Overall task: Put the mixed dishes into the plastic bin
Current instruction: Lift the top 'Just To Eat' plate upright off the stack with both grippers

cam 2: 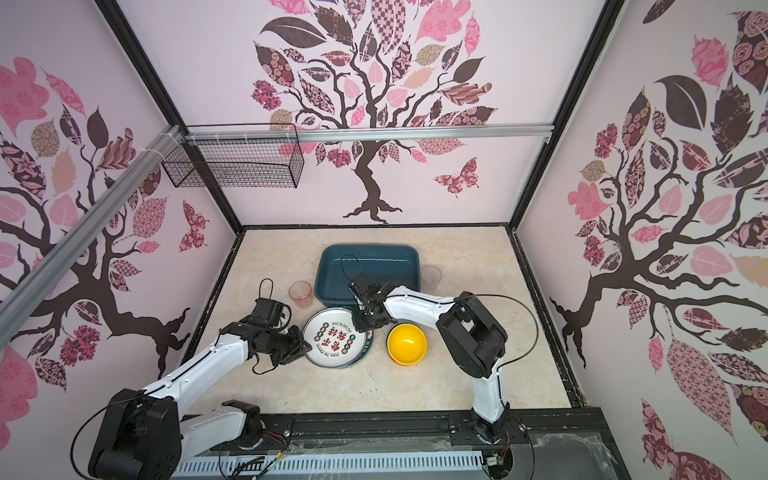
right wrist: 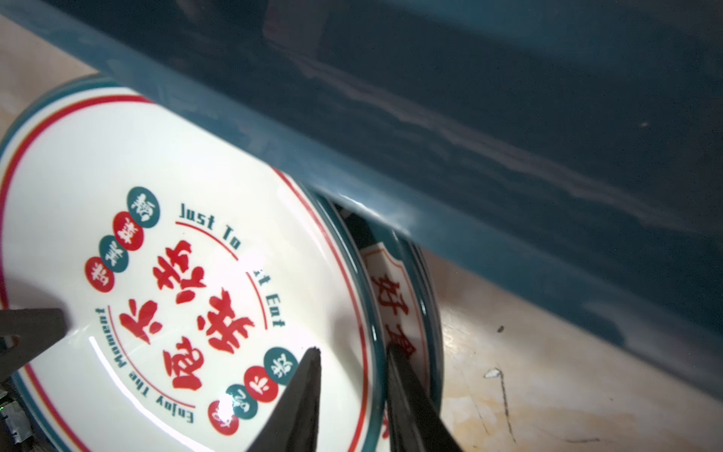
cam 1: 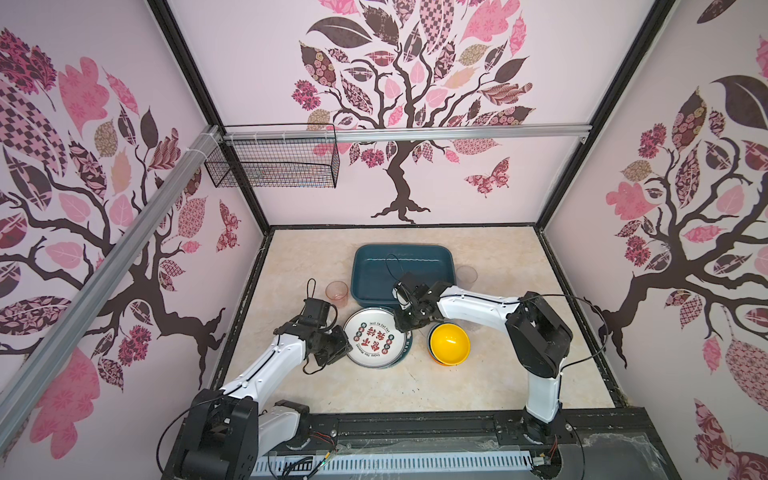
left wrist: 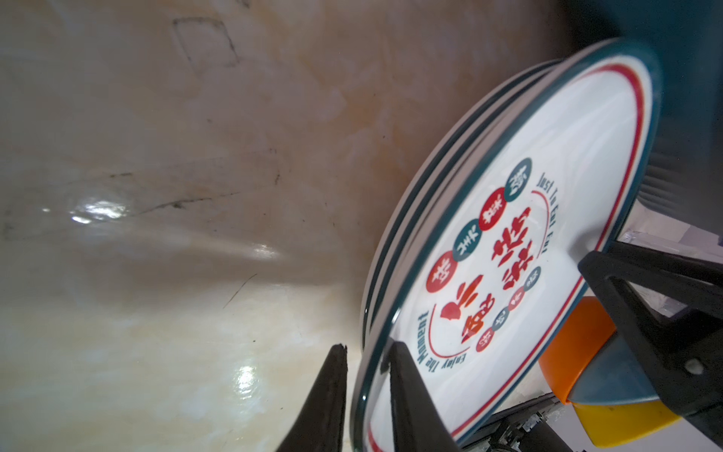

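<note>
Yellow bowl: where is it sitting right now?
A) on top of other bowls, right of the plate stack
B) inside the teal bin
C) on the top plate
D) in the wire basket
A: in both top views the yellow bowl tops a stack with a blue bowl and an orange bowl, right of the plate stack and outside the teal bin.
</note>
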Controlling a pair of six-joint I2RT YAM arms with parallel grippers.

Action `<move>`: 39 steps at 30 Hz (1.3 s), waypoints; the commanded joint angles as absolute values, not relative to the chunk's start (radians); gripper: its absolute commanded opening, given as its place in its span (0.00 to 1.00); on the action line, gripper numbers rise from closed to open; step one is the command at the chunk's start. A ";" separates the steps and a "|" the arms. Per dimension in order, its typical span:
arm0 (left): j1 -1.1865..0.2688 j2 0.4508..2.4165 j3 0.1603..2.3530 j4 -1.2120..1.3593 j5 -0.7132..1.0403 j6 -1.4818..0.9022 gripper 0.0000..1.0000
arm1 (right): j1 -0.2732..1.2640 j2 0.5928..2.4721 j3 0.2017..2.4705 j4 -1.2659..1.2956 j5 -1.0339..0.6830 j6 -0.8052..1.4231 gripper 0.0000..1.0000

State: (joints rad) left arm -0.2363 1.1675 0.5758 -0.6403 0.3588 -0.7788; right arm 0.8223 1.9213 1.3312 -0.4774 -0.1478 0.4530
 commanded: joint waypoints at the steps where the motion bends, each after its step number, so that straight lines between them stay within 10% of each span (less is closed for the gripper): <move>1: -0.237 1.185 0.564 -0.676 0.312 -0.778 0.23 | 0.826 1.964 1.323 -0.488 -0.188 0.456 0.30; 39: -0.238 1.003 0.674 -0.842 0.335 -0.768 0.00 | 0.824 1.845 1.390 -0.555 -0.131 0.441 0.43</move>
